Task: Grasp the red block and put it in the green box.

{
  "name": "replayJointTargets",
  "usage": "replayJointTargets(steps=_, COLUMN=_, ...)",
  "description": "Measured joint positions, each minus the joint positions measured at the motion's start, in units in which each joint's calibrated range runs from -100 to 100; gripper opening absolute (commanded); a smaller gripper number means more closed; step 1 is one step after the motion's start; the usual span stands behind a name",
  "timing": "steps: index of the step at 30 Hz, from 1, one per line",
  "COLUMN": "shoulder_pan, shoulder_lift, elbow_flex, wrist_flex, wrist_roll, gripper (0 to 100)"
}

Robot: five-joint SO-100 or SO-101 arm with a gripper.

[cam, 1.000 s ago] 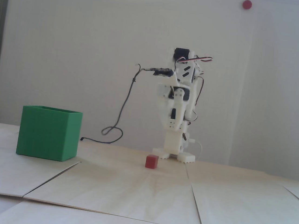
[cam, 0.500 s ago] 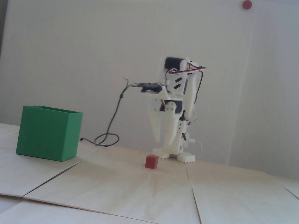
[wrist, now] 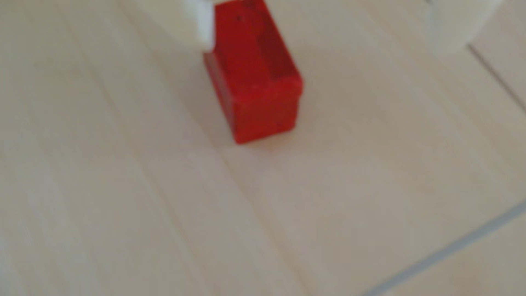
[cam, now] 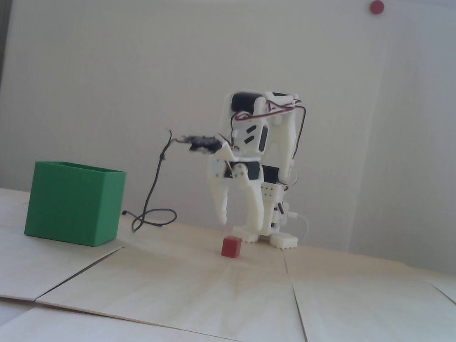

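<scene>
Overhead, the pincer [cam: 237,225] hung spread and empty, red block [cam: 230,247] just below; an off-centre descent could nudge it aside.

I can read no text, label, brand, number or sign anywhere in the fixed view or in my wrist view; every surface is plain or too blurred.
</scene>
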State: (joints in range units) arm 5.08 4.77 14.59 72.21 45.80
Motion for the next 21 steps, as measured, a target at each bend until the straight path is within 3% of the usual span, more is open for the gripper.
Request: replayJointTargets(steps=21, shoulder_pan=0.0, shoulder_lift=10.3, elbow_flex=-1.0, wrist_flex=-0.3, wrist_roll=0.0, gripper=28)
